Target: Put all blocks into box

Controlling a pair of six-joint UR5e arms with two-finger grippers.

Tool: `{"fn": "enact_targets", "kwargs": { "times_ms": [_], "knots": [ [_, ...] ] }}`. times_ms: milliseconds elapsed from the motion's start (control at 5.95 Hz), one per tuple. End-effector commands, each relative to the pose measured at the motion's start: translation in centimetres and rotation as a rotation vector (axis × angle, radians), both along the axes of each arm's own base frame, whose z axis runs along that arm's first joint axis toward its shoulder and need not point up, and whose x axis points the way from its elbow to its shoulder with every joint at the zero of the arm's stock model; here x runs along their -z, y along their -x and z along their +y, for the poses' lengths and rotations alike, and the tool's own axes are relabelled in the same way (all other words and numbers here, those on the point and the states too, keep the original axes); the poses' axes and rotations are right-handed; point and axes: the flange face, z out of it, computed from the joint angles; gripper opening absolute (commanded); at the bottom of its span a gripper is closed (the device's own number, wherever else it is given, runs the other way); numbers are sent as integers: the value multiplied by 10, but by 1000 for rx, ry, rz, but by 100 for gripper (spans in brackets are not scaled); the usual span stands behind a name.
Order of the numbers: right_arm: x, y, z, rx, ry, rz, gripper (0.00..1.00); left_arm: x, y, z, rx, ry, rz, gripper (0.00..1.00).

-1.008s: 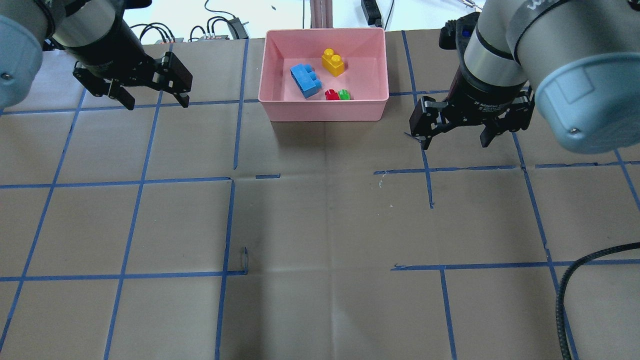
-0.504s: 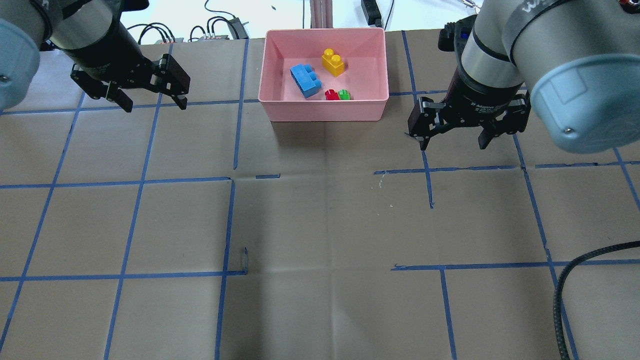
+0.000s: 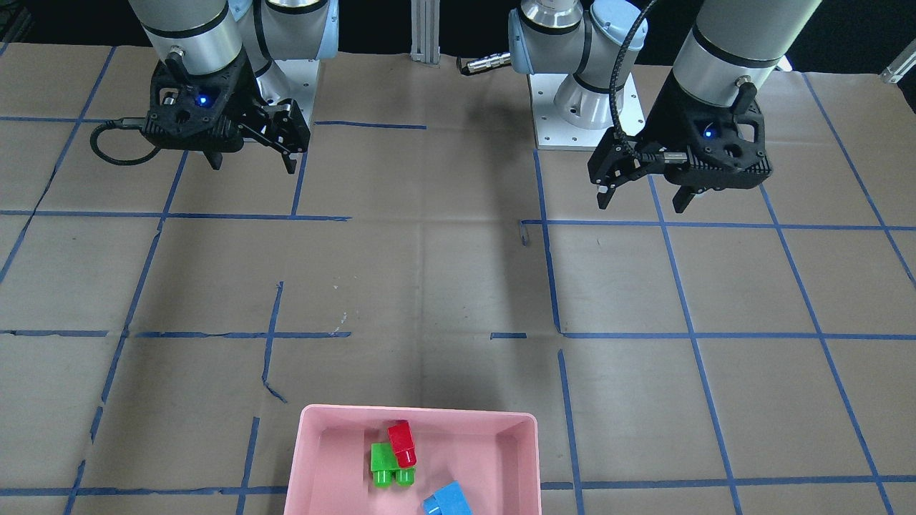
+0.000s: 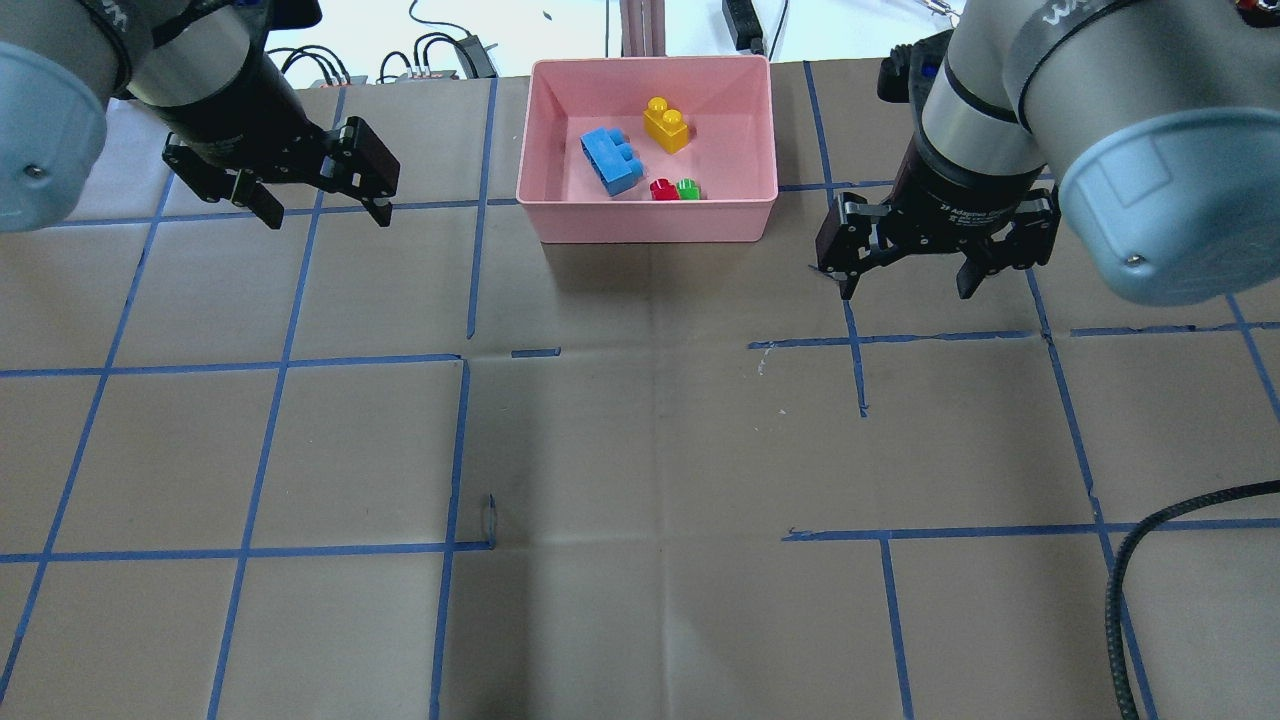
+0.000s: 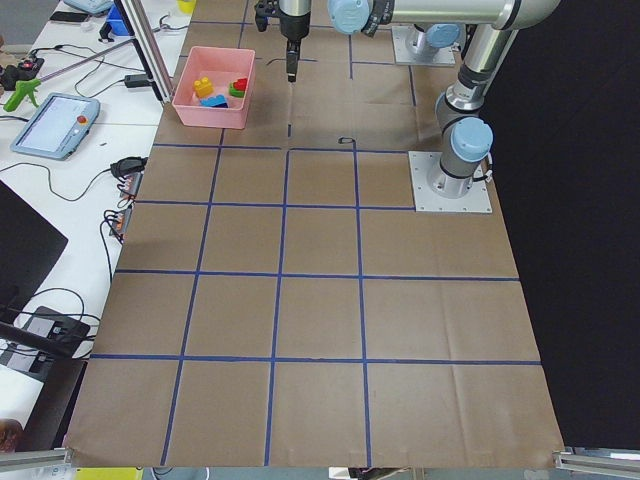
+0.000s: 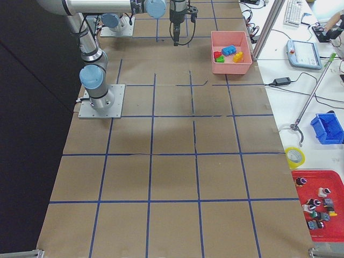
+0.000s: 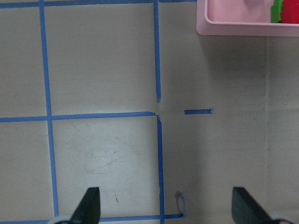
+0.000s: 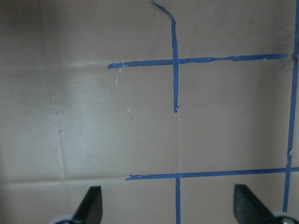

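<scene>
The pink box (image 4: 650, 226) stands at the table's far middle. In it lie the blue block (image 4: 611, 160), the yellow block (image 4: 667, 124), and the red block (image 4: 662, 190) touching the green block (image 4: 688, 189). The front view shows the box (image 3: 415, 413) with the red (image 3: 402, 442), green (image 3: 386, 465) and blue (image 3: 447, 501) blocks; the yellow one is out of that view. My left gripper (image 4: 328, 212) is open and empty, above the table left of the box. My right gripper (image 4: 908, 287) is open and empty, right of the box. The left wrist view shows the box corner (image 7: 233, 29).
A black cable (image 4: 1130, 600) loops in at the near right. Cables and power bricks (image 4: 440, 55) and a metal post (image 4: 640, 30) lie behind the far edge. Side benches hold a tablet (image 5: 55, 125) and a red parts tray (image 6: 317, 207).
My left gripper has moved a little to the right, toward the box. My right gripper has not moved. Both stay open and the blocks have not moved.
</scene>
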Motion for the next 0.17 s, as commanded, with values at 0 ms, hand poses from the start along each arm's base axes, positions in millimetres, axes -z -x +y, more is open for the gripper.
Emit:
{"fn": "enact_targets", "kwargs": {
  "times_ms": [0],
  "knots": [
    [-1,0,0,-7,4,0,100,0,2,2,7,3,-2,98]
  ]
}}
